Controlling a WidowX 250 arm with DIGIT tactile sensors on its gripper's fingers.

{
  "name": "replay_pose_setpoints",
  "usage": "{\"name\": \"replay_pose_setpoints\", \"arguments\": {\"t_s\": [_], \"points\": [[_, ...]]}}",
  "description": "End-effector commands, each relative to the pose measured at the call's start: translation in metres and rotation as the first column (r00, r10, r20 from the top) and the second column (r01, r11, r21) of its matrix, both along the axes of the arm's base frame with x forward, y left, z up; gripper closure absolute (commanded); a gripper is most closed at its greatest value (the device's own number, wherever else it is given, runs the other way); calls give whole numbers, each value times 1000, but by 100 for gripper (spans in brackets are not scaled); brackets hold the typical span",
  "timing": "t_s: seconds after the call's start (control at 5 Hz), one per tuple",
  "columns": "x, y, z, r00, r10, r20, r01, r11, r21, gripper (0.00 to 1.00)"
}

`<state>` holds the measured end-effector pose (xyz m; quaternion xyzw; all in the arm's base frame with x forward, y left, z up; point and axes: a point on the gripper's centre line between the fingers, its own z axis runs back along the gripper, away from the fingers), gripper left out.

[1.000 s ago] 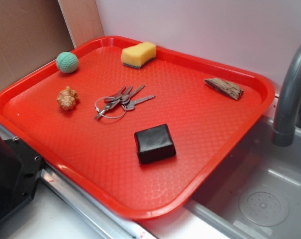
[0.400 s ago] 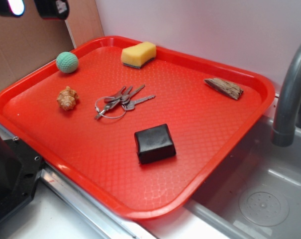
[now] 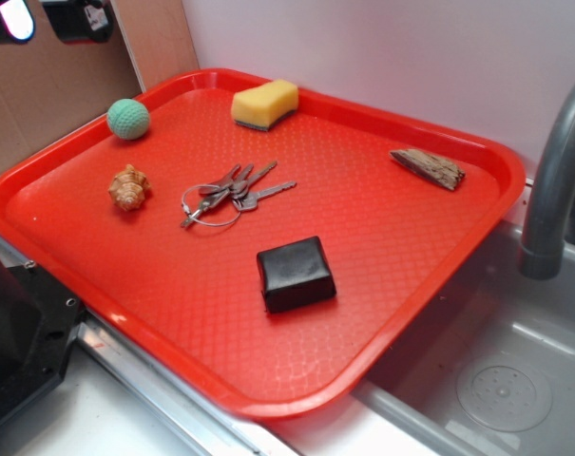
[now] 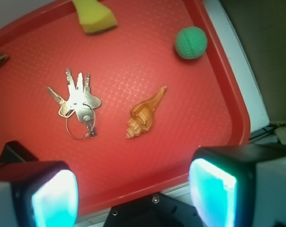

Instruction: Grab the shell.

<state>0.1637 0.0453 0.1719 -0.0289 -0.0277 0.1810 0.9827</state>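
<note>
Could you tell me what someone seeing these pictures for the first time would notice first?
Probably the big red tray filling the exterior view, with a black block near its middle and keys beside it. On the tray's left side lie the shell and a green ball. The hand hangs open at the top left corner, above the tray.

We see a pale, evenly lit wall (image 3: pixel 411 57) behind the red tray (image 3: pixel 458 275). Left of the tray stands brown cardboard (image 3: pixel 49 95). To its right, a grey faucet (image 3: pixel 553 190) curves over a grey sink basin (image 3: pixel 487 380) with a round drain. A metal edge (image 3: pixel 163 389) borders the tray's near side.
</note>
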Motion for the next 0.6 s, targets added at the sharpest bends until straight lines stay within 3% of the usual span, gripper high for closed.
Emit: {"name": "replay_pose_setpoints", "arguments": {"t_s": [0.0,0.2,0.4], "points": [[3,-12,2,1000,25,-5,-26,995,-100,0],[25,5,0,995,96,30,-93,993,-72,0],[28,17,-52,984,127,-125,-127,992,6,0]]}}
